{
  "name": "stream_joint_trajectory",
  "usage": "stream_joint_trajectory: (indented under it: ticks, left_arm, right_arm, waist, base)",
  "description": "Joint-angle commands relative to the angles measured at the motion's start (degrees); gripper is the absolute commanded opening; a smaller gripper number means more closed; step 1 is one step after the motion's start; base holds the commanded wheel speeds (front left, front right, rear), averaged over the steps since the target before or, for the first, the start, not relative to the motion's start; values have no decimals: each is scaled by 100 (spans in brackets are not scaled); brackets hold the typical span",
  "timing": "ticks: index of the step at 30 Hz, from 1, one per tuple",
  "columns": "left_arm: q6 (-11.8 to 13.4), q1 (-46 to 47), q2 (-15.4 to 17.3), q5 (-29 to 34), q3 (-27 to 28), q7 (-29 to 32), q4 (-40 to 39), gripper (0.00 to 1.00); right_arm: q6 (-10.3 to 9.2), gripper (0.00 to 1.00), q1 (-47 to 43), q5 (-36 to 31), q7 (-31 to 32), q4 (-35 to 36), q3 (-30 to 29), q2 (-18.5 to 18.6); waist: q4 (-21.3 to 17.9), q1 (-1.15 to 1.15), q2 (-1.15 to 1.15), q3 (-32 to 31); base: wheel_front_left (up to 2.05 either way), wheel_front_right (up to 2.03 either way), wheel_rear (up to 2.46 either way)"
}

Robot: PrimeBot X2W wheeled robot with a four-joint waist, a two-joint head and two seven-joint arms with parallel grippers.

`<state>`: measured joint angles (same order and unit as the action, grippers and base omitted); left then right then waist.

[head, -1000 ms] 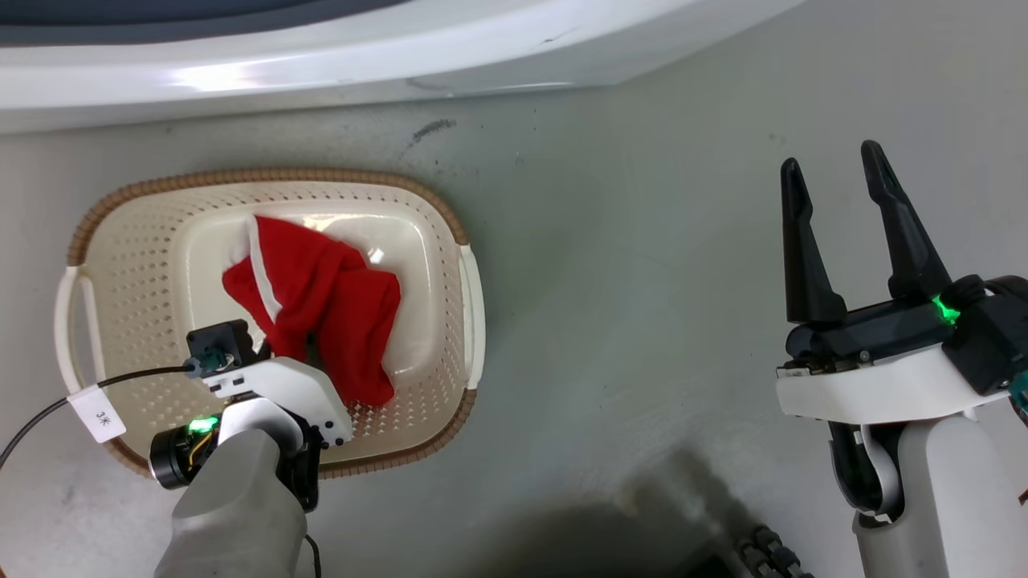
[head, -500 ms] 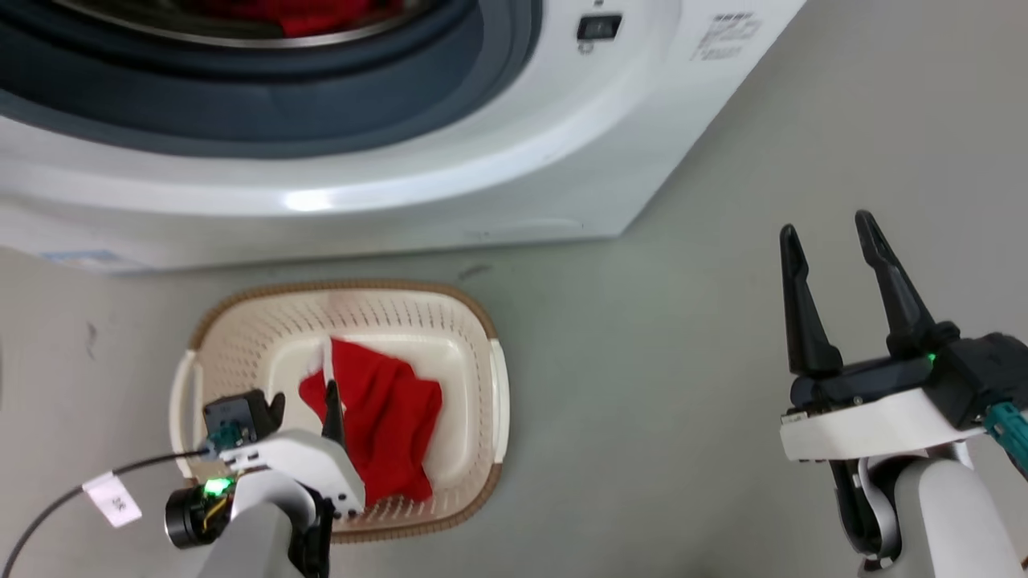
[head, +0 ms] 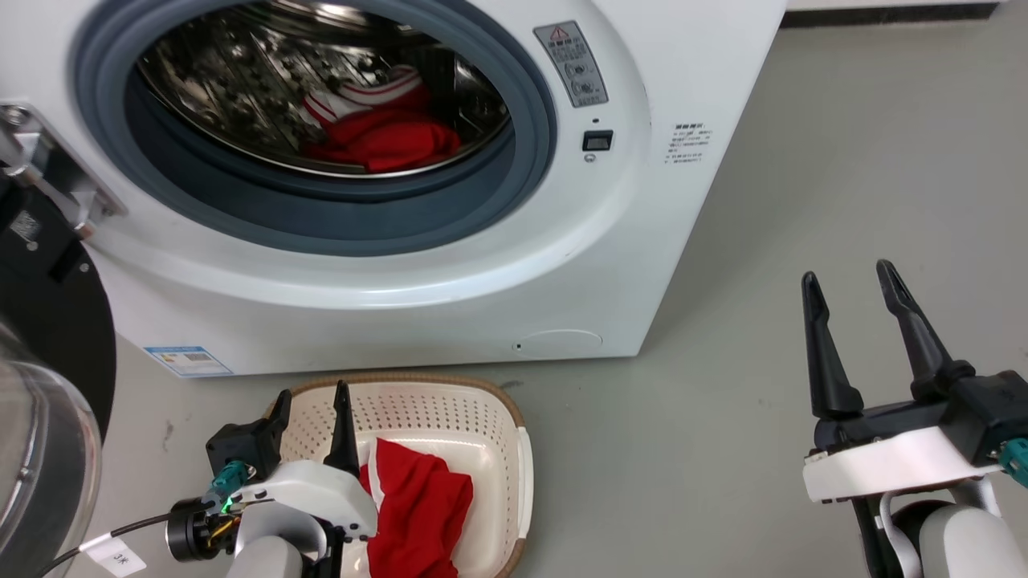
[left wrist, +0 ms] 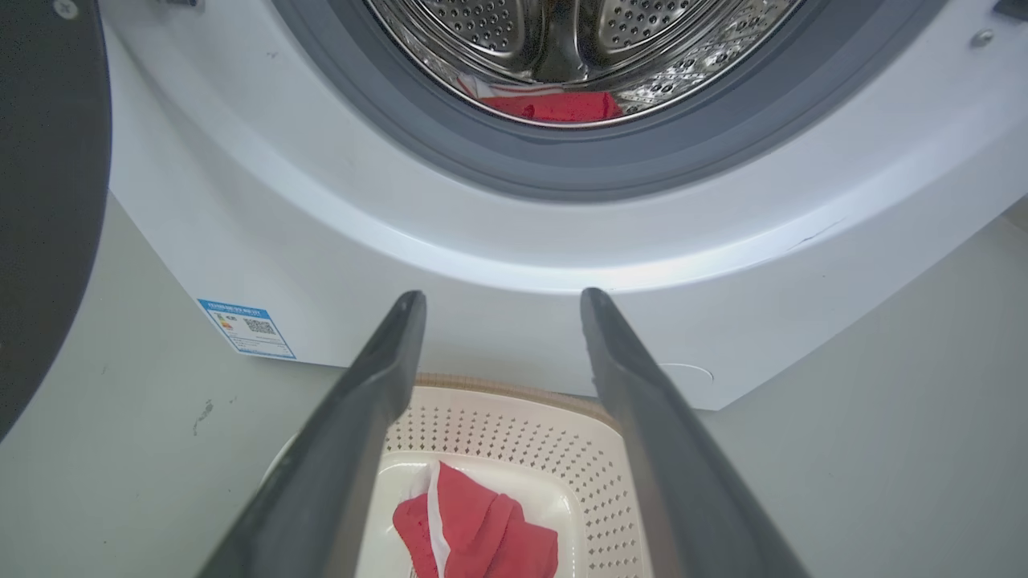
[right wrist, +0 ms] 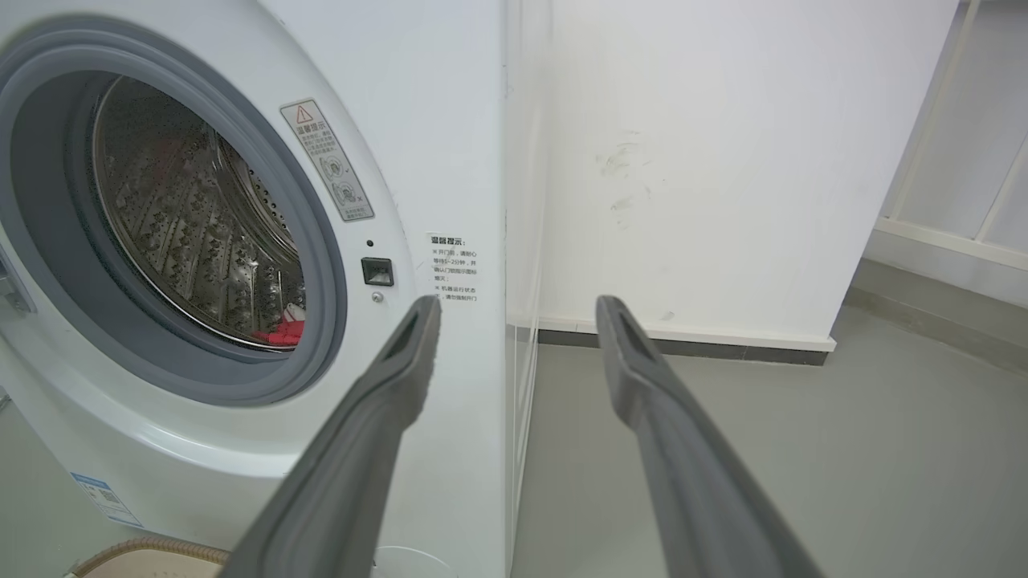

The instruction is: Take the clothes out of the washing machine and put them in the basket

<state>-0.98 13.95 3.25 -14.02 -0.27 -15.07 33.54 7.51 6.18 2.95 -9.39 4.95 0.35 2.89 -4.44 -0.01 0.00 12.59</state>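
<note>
The white washing machine (head: pixel 610 265) stands open, with red clothes with white stripes (head: pixel 385 132) lying in its steel drum. On the floor in front sits the cream basket (head: pixel 482 417), holding one red garment (head: pixel 422 506). My left gripper (head: pixel 313 391) hovers open and empty over the basket's left side. The left wrist view shows its gripper (left wrist: pixel 502 295) pointing at the machine's lower front, above the garment (left wrist: pixel 482 530) in the basket (left wrist: pixel 594 498). My right gripper (head: pixel 845 271) is open and empty over bare floor to the right; in its own view the right gripper (right wrist: pixel 520 301) faces the machine's right edge.
The machine's black-rimmed glass door (head: pixel 40 385) hangs open at the far left, close to my left arm. A tagged cable (head: pixel 112 554) trails from the left wrist. Grey floor (head: pixel 803 160) stretches to the right, up to a white wall (right wrist: pixel 707 160).
The head camera has tilted up, bringing the drum into view. My left gripper has lifted away from the red garment, which stays in the basket. The right gripper has risen too.
</note>
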Motion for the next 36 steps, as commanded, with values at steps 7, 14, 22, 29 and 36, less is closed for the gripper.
stream_joint_trajectory:
  ticks: [7,14,22,29,36]
  left_arm:
    - [-1,169,-31,266,-226,-15,-810,100]
    - [-84,1009,-36,301,-385,-15,-718,100]
    - [-175,2401,87,346,-352,-15,-87,100]
    - [-194,3758,340,399,-340,224,611,100]
    - [-241,5162,801,525,-433,1075,1511,100]
  right_arm:
    - [-3,100,-199,-46,192,322,-213,-4]
    - [-4,100,-111,-38,255,550,-315,-4]
    - [-4,100,105,-67,231,784,-210,-3]
    - [-4,100,275,66,142,914,-63,-4]
    - [-4,100,572,285,-82,839,224,-5]
  waist:
    - [183,1,0,-218]
    - [244,1,0,-3]
    - [45,1,0,485]
    - [-244,1,0,1125]
    - [-652,1,0,1860]
  base:
    - [0,0,0]
    - [0,0,0]
    - [0,0,0]
    - [0,0,0]
    - [0,0,0]
